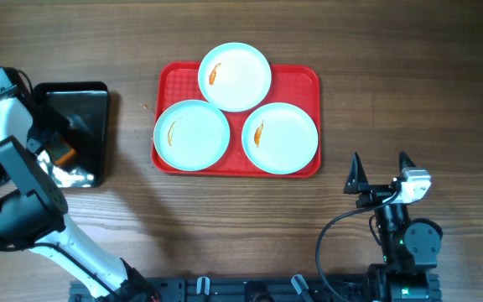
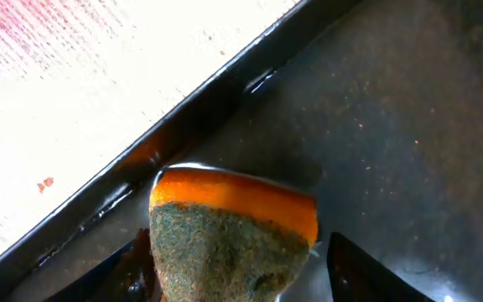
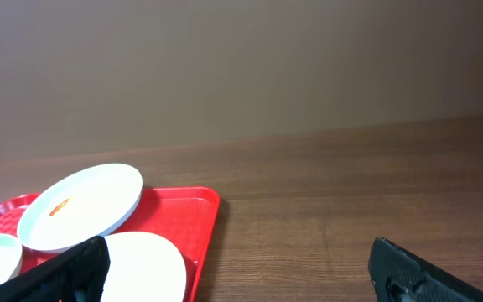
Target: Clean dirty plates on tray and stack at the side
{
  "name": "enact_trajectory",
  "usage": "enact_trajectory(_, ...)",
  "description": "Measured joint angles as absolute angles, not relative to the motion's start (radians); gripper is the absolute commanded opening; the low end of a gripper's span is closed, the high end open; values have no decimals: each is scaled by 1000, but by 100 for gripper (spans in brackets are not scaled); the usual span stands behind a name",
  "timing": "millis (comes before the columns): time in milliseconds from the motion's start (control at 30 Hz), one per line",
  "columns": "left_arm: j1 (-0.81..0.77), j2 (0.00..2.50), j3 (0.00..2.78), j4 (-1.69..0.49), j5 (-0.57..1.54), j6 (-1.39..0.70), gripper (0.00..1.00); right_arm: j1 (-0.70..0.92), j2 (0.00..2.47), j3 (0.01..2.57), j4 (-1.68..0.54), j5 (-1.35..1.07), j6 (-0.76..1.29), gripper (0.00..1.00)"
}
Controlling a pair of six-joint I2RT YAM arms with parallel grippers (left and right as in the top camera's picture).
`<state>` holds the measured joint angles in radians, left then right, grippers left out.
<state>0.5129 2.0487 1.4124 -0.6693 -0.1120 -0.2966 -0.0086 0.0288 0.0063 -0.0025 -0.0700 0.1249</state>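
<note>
Three white-bluish plates lie on the red tray, each with a small orange smear: one at the back, one front left, one front right. My left gripper hangs low over a black tray. In the left wrist view its jaws straddle an orange sponge with a green scouring face. The left finger is against the sponge, and a gap shows before the right finger. My right gripper stands open and empty, right of the red tray.
The glossy black tray's floor looks wet, and its raised rim runs diagonally past the sponge. Bare wooden table stretches right of the red tray. The left arm's body fills the front left corner.
</note>
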Motion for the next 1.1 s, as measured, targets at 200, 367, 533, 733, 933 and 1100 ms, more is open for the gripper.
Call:
enact_trajectory(200, 513, 2048, 1356, -625, -111, -281, 45, -9, 29, 6, -2, -70, 125, 100)
enact_trajectory(367, 513, 2048, 1350, -595, -112, -271, 4, -9, 29, 6, -2, -70, 125, 100)
enact_trajectory(533, 513, 2041, 1350, -625, -110, -268, 93, -9, 29, 6, -2, -70, 125, 100)
enact_trajectory(733, 513, 2023, 1348, -798, -28, -271, 34, -9, 29, 6, -2, -70, 125, 100)
enact_trajectory(933, 514, 2021, 1347, -822, 6, -269, 37, -9, 29, 6, -2, -70, 125, 100)
enact_trajectory(1100, 514, 2021, 1347, -749, 10, -268, 100, -9, 29, 6, -2, -70, 125, 100)
